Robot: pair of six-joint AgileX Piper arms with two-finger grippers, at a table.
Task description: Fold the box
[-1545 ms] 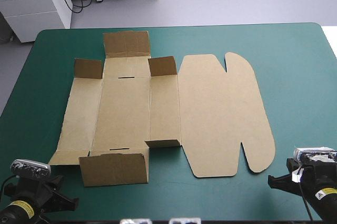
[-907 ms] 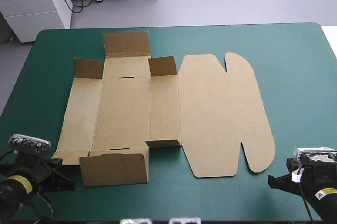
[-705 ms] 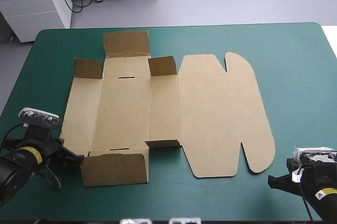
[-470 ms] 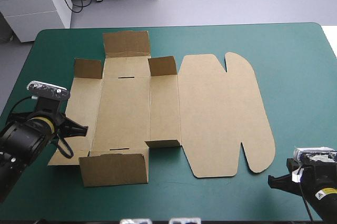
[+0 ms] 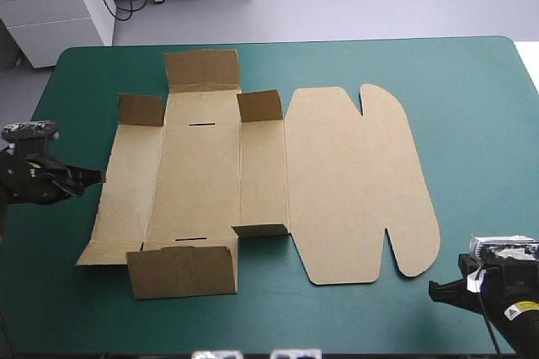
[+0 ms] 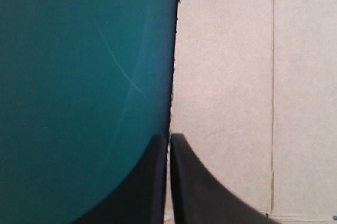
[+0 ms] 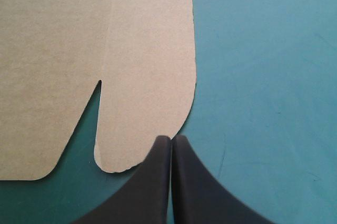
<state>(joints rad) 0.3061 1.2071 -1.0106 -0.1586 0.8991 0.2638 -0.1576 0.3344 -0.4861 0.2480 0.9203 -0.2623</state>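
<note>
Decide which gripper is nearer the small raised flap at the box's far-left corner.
Left. The left gripper sits at the box's left edge, a little nearer the robot than the raised flap; the right gripper is off the box's near-right corner, beside the rounded tab.

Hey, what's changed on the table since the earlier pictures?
The left gripper moved from the table's near-left corner, away from the robot along the brown box's left side. It is now shut, with its tip at that edge. Nothing was picked up. The box and the right gripper stayed put.
</note>
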